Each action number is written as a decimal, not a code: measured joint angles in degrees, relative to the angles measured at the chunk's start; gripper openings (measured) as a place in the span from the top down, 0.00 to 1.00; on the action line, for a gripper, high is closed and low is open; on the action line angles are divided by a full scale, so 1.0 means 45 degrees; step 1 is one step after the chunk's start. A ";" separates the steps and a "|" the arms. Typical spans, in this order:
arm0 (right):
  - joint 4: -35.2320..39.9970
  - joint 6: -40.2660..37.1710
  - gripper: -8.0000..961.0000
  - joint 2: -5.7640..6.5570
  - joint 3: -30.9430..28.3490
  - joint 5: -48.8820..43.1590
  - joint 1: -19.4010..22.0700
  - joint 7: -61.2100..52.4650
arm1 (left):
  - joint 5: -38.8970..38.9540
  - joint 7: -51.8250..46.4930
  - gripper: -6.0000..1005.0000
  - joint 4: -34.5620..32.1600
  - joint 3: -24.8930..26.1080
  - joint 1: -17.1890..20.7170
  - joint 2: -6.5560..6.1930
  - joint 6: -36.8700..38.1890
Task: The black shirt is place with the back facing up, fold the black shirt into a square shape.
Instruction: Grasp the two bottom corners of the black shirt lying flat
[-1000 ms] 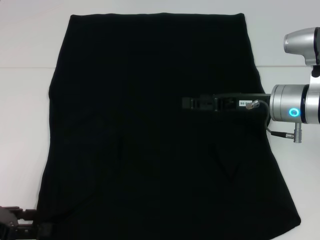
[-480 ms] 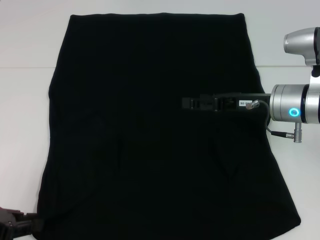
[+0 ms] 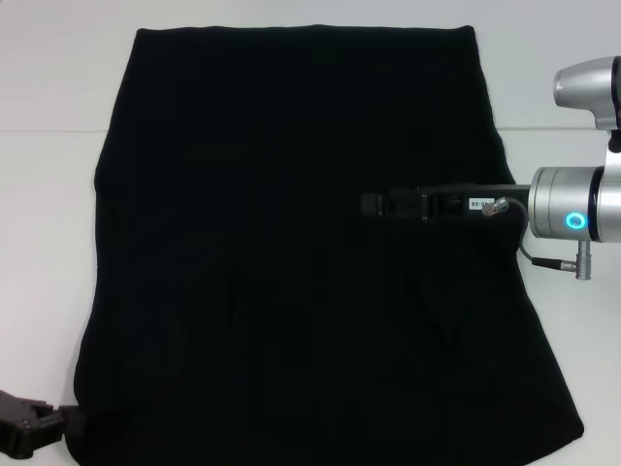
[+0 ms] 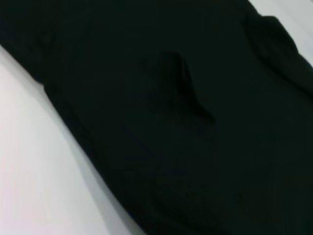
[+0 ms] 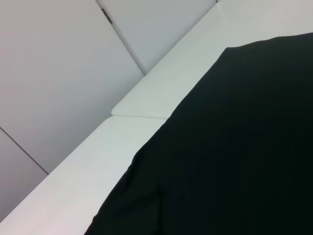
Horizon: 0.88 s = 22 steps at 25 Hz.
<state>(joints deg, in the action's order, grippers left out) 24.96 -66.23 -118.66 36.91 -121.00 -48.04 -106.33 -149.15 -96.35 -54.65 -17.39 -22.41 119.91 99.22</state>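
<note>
Jaw state cannot be told on either gripper. The right gripper (image 3: 374,205) reaches in level from 3 o'clock above the black shirt (image 3: 291,243). The left gripper (image 3: 24,434) sits at 7 o'clock beside the shirt's near corner. The shirt lies flat on the white table (image 3: 49,194), long axis 12 to 6; no lettering shows.

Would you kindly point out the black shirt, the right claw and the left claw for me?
black shirt (image 3: 291,146): head view, on the flat middle of the fabric.
right claw (image 3: 374,205): head view, at its tip over the shirt.
left claw (image 3: 24,435): head view, on its body beside the shirt's near left corner.
</note>
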 joint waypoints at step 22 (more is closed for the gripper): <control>0.0667 -0.3061 0.24 0.1938 0.1458 -0.0046 0.0811 -0.1739 | 0.1420 0.0102 0.95 0.0810 0.0312 0.0011 0.0048 0.0356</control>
<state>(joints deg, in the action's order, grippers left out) 27.96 -80.01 -109.94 43.47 -121.21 -44.39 -114.15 -142.76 -95.89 -51.01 -15.99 -22.37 120.12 100.82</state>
